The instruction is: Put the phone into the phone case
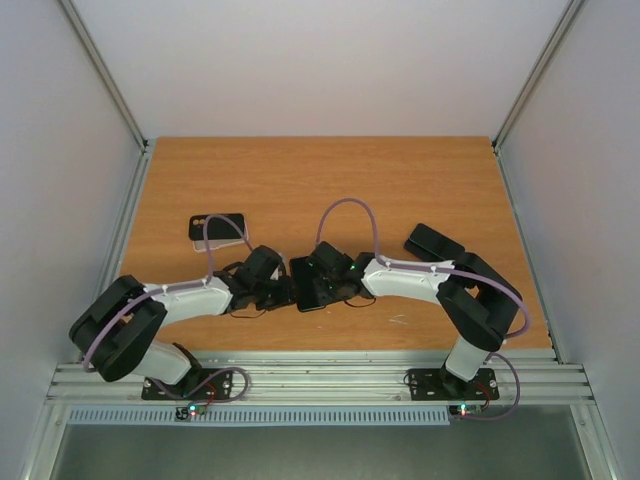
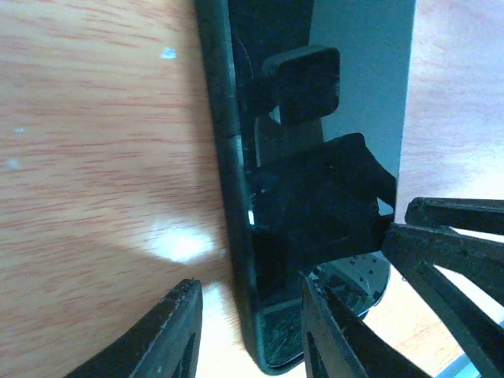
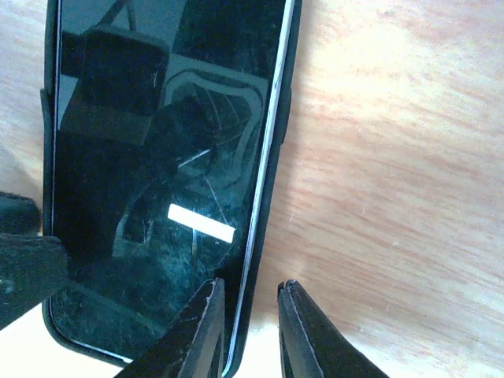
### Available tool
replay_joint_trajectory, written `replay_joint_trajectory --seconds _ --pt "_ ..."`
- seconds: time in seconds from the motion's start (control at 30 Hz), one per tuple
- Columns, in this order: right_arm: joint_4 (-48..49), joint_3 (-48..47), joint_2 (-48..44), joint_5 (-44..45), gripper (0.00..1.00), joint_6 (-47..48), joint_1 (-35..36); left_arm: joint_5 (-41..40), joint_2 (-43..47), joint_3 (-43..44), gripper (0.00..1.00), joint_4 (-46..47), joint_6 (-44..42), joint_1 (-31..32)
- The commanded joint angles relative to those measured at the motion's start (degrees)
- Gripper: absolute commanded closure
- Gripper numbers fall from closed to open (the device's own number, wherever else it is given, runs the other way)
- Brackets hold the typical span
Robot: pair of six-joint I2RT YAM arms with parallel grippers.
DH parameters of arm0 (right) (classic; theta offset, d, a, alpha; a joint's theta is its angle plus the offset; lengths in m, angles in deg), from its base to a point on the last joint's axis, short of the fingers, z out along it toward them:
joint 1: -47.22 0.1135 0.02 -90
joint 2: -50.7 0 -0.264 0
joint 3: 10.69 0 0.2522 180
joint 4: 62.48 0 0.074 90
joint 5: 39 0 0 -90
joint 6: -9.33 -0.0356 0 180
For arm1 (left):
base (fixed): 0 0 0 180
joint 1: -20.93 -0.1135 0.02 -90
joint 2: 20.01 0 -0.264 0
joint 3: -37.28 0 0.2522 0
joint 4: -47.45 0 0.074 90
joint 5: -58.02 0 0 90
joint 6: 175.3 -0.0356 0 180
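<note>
1. Overhead, the left gripper (image 1: 289, 293) and right gripper (image 1: 326, 289) are meeting at the phone (image 1: 303, 270) on the table (image 1: 300, 180).
2. Close up, the left gripper is straddling the phone's edge, jaws released.
3. Opposite, the right gripper is bracketing the case (image 3: 279, 150) rim; grip unclear. Seating appears underway; next, press edges down.

1. Table (image 1: 300, 180) — orange-brown wood grain with a few pale specks.
2. Phone (image 3: 150, 157): glossy black glass, fine whitish scratches, one bright white bar of reflection.
3. Phone case (image 3: 272, 142) around the phone: matt black rim, with a thin silvery line where it meets the glass.
4. Small device (image 1: 217, 227), left-rear of the phone: black, pale edge beneath.
5. Flat pad (image 1: 434, 243), right-rear of the phone: plain black.
6. Left arm (image 1: 185, 298) and right arm (image 1: 405, 282), either side of the phone — white links, black joints; cable (image 1: 350, 205) lilac.
</note>
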Motion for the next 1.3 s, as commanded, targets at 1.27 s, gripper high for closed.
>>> replay_joint_trajectory --seconds 1.27 --pt "-16.5 2.2 10.8 -6.4 0.82 3.2 -3.9 -1.5 -8.6 5.1 0.58 -5.6 -4.2 0.0"
